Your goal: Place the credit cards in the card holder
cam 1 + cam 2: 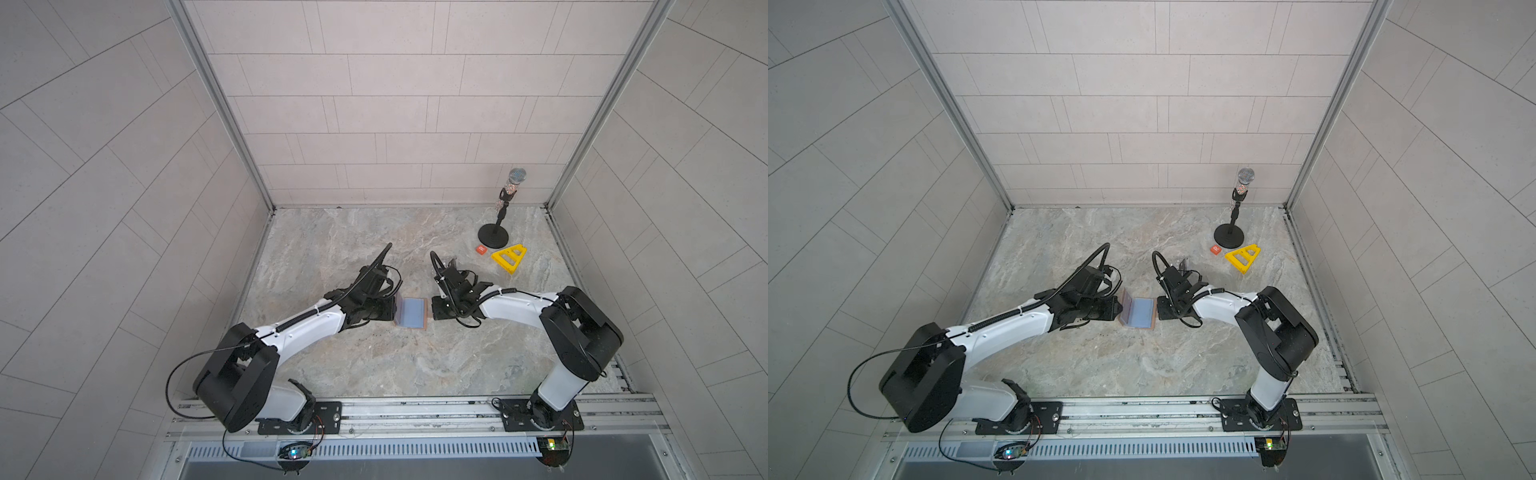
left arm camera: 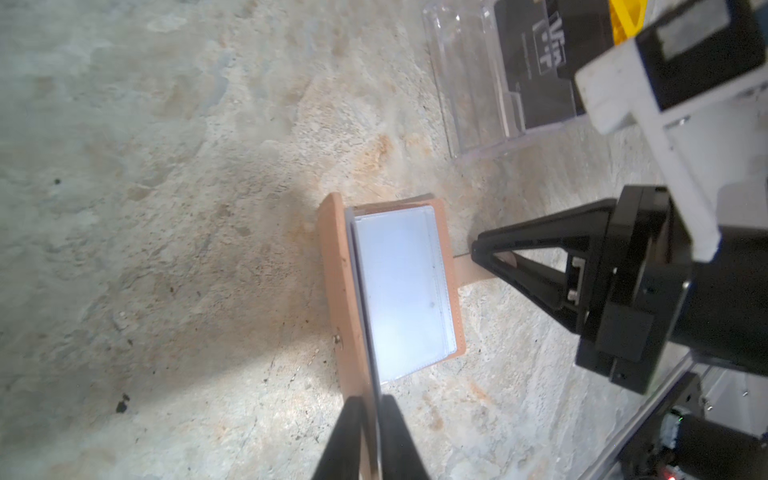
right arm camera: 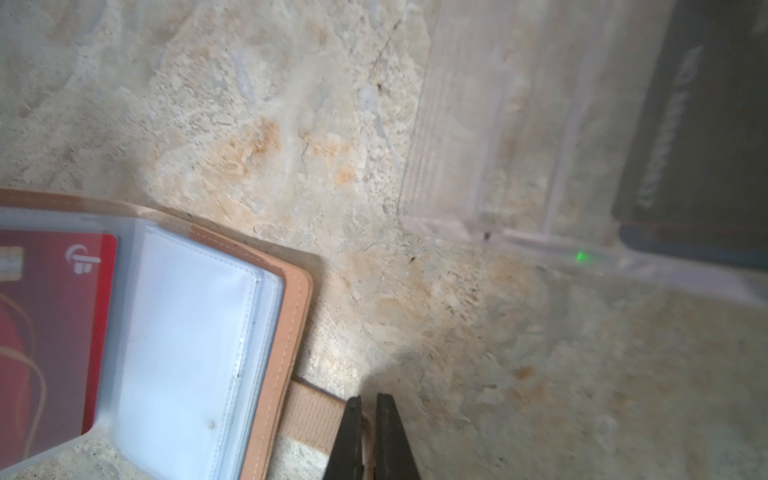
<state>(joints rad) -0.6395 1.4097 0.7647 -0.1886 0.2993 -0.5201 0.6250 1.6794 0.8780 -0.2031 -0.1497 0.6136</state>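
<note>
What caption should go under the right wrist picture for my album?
Right hand pinches the snap tab of the open tan-pink leather card holder, a dark red plastic card sleeved inside.

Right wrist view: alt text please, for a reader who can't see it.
The right gripper, shut, pinches the tab of the open tan card holder on a marble tabletop. A dark red card sits in one of its clear sleeves; beyond lies a clear plastic box holding a black card.
</note>
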